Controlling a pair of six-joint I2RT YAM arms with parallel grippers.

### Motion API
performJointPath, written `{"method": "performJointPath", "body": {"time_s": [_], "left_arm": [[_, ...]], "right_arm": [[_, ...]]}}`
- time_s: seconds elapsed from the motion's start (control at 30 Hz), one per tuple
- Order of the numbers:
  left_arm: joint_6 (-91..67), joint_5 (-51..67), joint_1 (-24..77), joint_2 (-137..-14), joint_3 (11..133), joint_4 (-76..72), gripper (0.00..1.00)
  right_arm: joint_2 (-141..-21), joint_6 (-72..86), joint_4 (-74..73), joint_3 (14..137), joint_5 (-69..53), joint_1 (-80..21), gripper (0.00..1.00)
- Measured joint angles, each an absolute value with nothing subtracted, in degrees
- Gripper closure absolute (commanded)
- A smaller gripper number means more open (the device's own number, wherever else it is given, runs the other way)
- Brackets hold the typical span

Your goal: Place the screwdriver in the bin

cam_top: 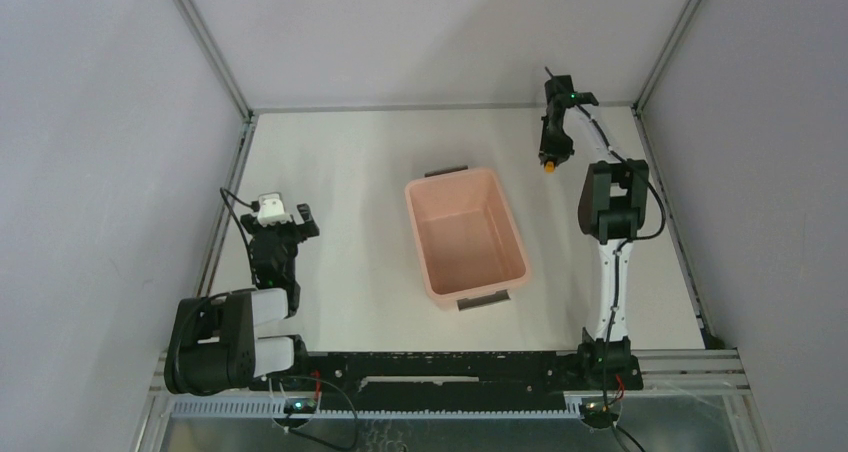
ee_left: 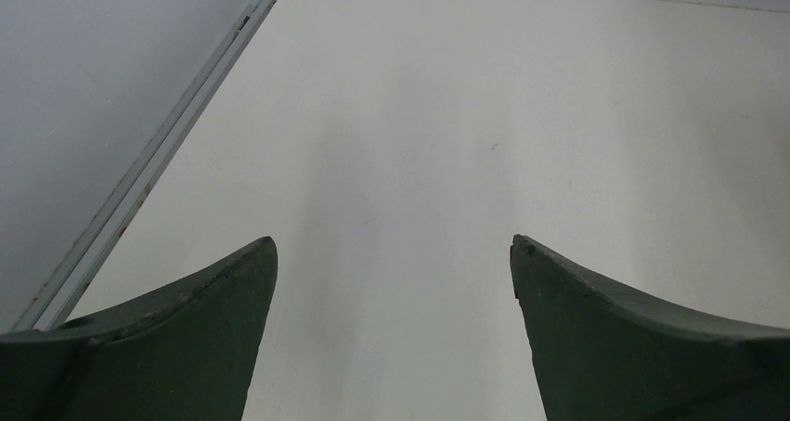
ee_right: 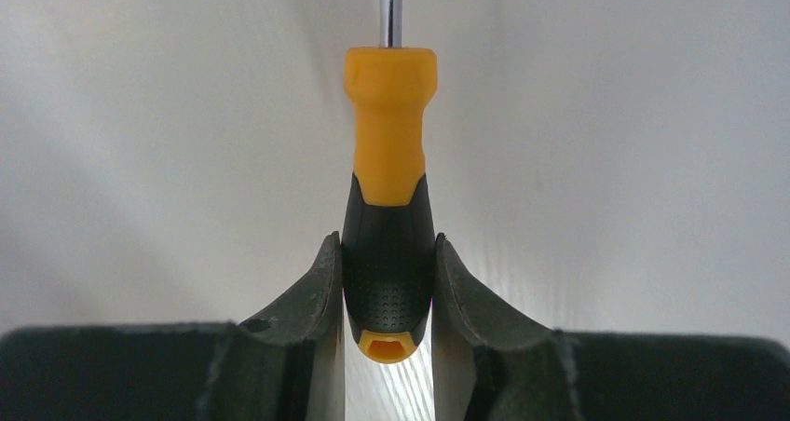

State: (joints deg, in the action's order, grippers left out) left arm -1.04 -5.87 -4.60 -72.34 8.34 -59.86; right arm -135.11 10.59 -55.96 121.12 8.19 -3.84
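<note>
The screwdriver (ee_right: 389,132) has an orange-yellow and black handle and a thin metal shaft that points away from the right wrist camera. My right gripper (ee_right: 384,241) is shut on the black part of the handle, and the orange butt end shows between the fingers. In the top view this gripper (cam_top: 550,155) is at the far right of the table, and the screwdriver's orange part (cam_top: 549,168) shows at its tip, to the right of the bin and beyond it. The pale pink bin (cam_top: 415,222) stands mid-table and holds nothing. My left gripper (cam_top: 282,222) is open and empty at the left, and its fingers also show in the left wrist view (ee_left: 393,246).
Dark grey handles sit at the bin's far end (cam_top: 447,171) and near end (cam_top: 483,300). A metal frame rail (ee_left: 149,169) runs along the table's left edge, close to my left gripper. Grey walls close in the table on three sides.
</note>
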Motion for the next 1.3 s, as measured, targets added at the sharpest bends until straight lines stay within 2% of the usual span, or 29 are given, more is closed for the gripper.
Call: {"method": "performJointPath", "body": {"time_s": [0.1, 0.33, 0.53, 0.67, 0.8, 1.07, 1.2, 1.3], "left_arm": [[-1.06, -5.87, -4.6, -72.34, 8.34, -59.86, 0.0], [-1.04, -5.87, -4.6, -72.34, 8.34, -59.86, 0.0], [-1.04, -5.87, -4.6, -72.34, 8.34, -59.88, 0.0], [-1.04, -5.87, -4.6, -72.34, 8.34, -59.88, 0.0], [-1.06, -5.87, -4.6, -72.34, 8.34, -59.86, 0.0], [-1.04, -5.87, -4.6, -72.34, 8.34, -59.88, 0.0], [-1.04, -5.87, -4.6, -72.34, 8.34, -59.88, 0.0], [-1.06, -5.87, -4.6, -72.34, 8.34, -59.86, 0.0]], "right_arm": [[-128.51, 10.57, -58.17, 120.42, 9.63, -4.51, 1.0], [-104.84, 12.21, -60.97, 118.34, 13.45, -9.3, 1.0], [-91.26, 14.74, -62.87, 116.57, 17.37, -24.43, 0.99], [-88.51, 16.73, -63.48, 112.27, 20.21, -36.49, 1.0], [-86.5, 20.67, -61.87, 100.09, 21.69, -44.6, 1.0], [-85.67, 28.58, -51.62, 74.5, 22.22, -48.62, 1.0], [-87.81, 30.68, -47.13, 68.38, 22.04, -50.87, 1.0], [-90.63, 32.05, -43.38, 65.23, 21.78, -51.64, 0.95]]}}
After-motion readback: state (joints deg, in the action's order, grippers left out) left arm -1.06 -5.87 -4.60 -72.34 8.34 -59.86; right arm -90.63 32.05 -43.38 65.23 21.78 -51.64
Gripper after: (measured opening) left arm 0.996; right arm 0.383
